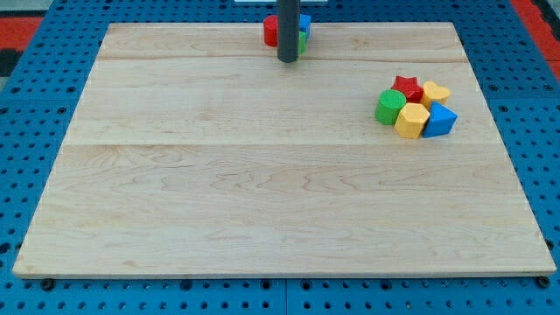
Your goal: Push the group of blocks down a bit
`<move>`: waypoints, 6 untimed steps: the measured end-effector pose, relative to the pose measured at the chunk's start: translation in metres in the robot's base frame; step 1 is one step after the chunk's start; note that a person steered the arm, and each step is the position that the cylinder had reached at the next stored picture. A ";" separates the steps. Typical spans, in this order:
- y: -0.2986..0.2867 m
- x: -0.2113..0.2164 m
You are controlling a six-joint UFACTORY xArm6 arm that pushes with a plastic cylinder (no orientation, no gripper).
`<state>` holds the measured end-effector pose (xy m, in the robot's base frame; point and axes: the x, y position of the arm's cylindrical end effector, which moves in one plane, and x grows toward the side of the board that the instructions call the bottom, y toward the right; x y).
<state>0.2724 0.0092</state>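
My tip (287, 59) rests on the board near the view's top centre, the dark rod rising out of the top edge. Right behind the rod sit a red block (271, 31), a green block (301, 41) and a blue block (304, 21), all partly hidden by it. A tight group lies at the view's right: a red star (406, 86), a yellow block (436, 92), a green round block (390, 108), a yellow hexagonal block (411, 121) and a blue block (440, 119), touching one another. My tip is far to the left of this group.
The wooden board (262, 192) lies on a blue perforated table (35, 131). A red surface (22, 22) shows at the view's top left corner.
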 end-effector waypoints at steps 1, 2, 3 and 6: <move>0.013 0.012; 0.069 0.021; 0.151 0.002; 0.268 0.085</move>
